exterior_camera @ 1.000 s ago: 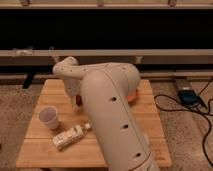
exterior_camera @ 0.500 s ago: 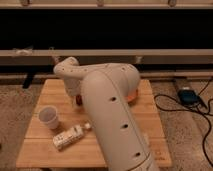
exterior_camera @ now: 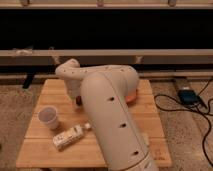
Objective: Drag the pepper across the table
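The light-wood planked table (exterior_camera: 50, 92) fills the middle of the camera view. My white arm (exterior_camera: 107, 115) reaches from the bottom right over the table toward its far left. The gripper (exterior_camera: 75, 95) hangs down from the wrist at the far middle of the table, mostly hidden by the arm. A small dark red bit, probably the pepper (exterior_camera: 78, 101), shows just below the wrist on the tabletop. I cannot tell whether the gripper touches it.
A white paper cup (exterior_camera: 49, 117) stands at the left of the table. A small white bottle (exterior_camera: 68, 137) lies on its side near the front. An orange bowl (exterior_camera: 133, 95) peeks out behind the arm. A blue device (exterior_camera: 188, 95) and cables lie on the floor at right.
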{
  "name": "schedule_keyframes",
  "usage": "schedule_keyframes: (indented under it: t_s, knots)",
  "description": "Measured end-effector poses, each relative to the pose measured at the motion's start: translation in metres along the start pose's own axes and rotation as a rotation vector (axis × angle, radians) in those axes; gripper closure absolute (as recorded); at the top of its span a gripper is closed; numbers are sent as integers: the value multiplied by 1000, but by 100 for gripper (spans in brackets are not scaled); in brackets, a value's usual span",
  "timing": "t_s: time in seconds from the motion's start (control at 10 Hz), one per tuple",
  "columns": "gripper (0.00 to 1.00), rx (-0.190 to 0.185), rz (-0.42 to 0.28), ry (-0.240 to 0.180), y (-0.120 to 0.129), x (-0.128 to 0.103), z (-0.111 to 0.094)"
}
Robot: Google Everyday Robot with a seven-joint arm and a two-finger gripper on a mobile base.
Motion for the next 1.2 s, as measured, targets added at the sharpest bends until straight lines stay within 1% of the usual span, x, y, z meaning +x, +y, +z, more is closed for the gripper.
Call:
schedule_keyframes:
  t_s: [0.1, 0.2, 0.6, 0.7, 0.9, 1.2]
  knots:
    - [37, -3, 34, -1, -3, -1, 2]
    - [37, -6, 51, -8, -4, -3, 2]
    - [37, -26, 94, -43, -8, -9, 0]
    - [42, -32, 100, -58, -9, -11, 0]
    - [58, -40, 97, -63, -5, -13, 0]
    - [89, -58, 82, -62, -3, -13, 2]
